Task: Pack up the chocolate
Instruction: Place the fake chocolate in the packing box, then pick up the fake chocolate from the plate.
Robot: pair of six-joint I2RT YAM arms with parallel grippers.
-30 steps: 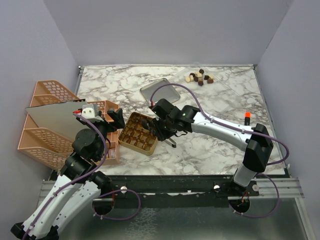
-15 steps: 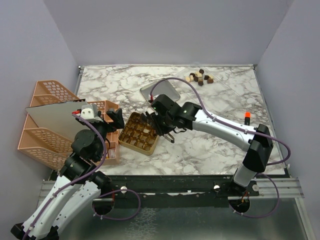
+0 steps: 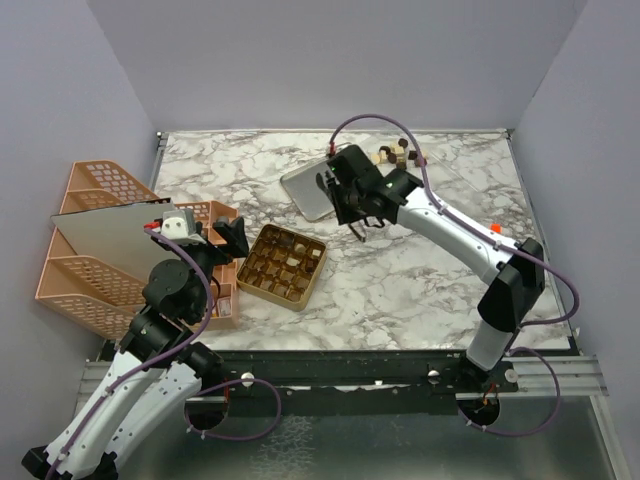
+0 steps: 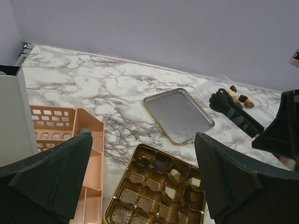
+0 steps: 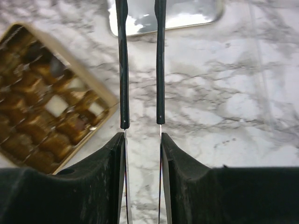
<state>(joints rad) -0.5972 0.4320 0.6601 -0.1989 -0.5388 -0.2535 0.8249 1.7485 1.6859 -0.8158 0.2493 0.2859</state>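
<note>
The chocolate lies mostly in a loose heap at the far right of the table, and a few pieces already sit in the tray at the near left. Each piece is probably light, hard and smooth, easily flicked away or scuffed, so a gentle pinch across opposite sides seems best. The right gripper hangs between heap and tray, fingers narrowly parted, a pair of empty tongs held between them. The left gripper is spread wide and empty.
</note>
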